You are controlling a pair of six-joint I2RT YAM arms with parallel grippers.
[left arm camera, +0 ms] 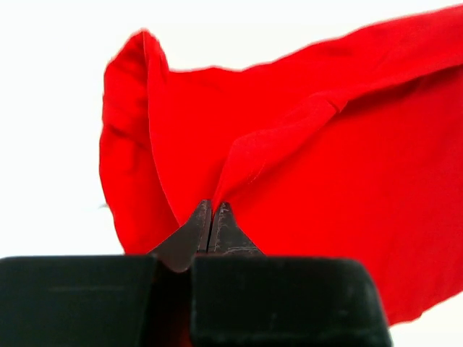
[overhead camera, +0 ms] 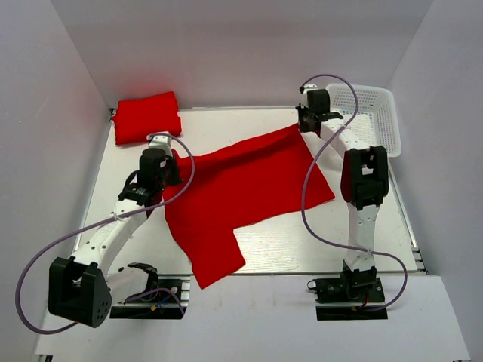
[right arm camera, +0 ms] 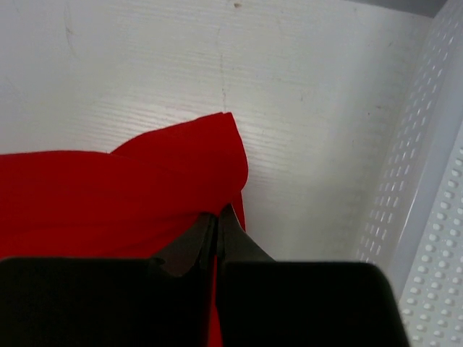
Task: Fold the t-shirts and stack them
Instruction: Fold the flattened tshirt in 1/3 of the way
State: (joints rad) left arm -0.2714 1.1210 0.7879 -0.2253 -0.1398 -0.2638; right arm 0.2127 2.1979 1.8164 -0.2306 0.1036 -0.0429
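T-shirts number two: folded t-shirt (overhead camera: 147,117); spread t-shirt (overhead camera: 241,196), corners hidden where left pincer (left arm camera: 211,210) and right pincer (right arm camera: 218,213) clamp it.

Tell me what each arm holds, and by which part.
Both hold the spread red t-shirt. The left gripper has its jaws shut on a fold at the shirt's left edge; the right gripper pinches the far corner near the basket.

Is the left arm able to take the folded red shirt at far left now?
Probably not yet: the left gripper is shut on the spread t-shirt. The folded t-shirt lies close beyond, nothing between.
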